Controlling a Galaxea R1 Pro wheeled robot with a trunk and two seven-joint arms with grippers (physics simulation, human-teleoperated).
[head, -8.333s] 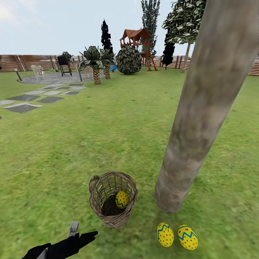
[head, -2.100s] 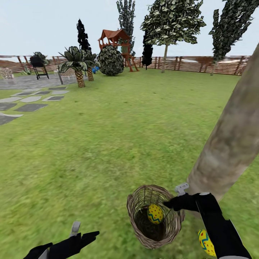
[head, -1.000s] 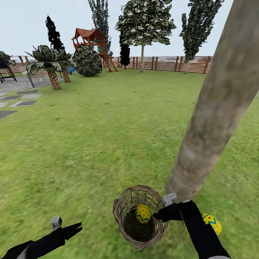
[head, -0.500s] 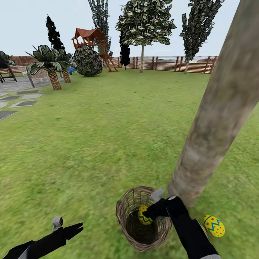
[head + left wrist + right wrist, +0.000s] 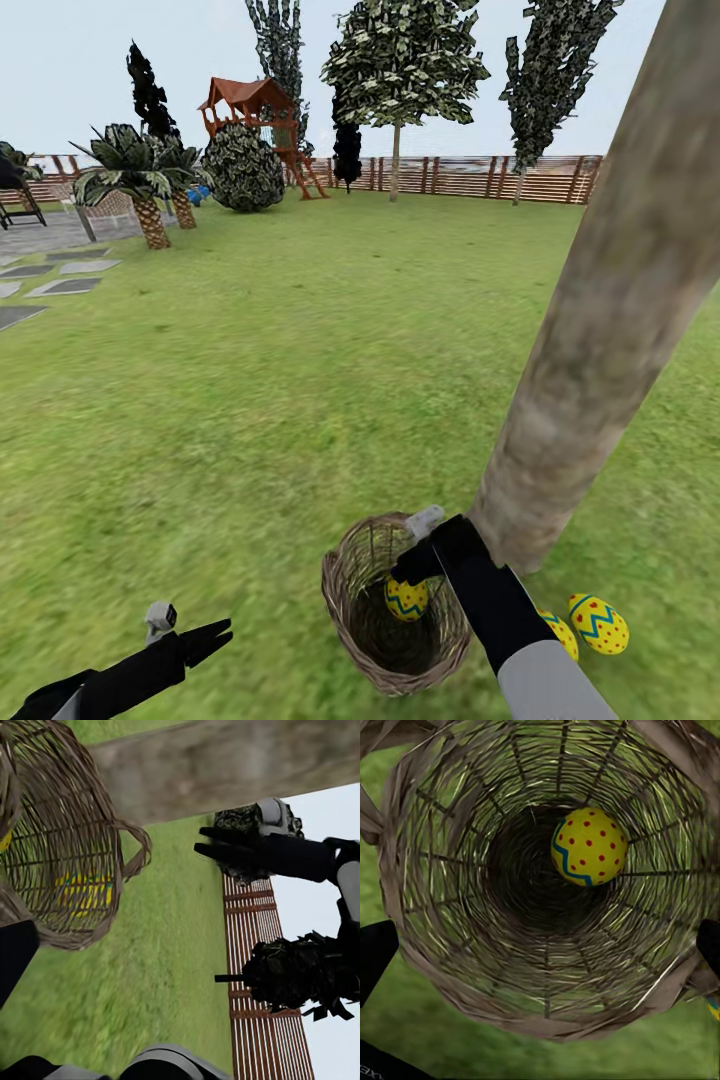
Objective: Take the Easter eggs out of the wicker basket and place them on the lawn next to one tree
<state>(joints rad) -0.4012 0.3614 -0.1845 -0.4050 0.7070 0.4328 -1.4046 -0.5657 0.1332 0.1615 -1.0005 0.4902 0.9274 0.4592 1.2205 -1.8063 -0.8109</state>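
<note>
The left gripper [image 5: 215, 632] hovers low over the lawn [image 5: 250, 380], its dark fingers spread and holding nothing. The right gripper [image 5: 400, 572] hangs over the wicker basket [image 5: 350, 600], an open brown weave; its fingers [image 5: 375, 949] are spread either side of the mouth. One dotted yellow egg [image 5: 588, 846] lies inside. Two eggs [image 5: 598, 623] lie on grass by the smooth mottled tree [image 5: 590, 320], one half hidden by the arm.

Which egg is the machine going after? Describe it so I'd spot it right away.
Find the thick pale tree trunk; the wicker basket stands at its foot. The Easter egg lies inside it under the right gripper, while the other two lie on the lawn.
</note>
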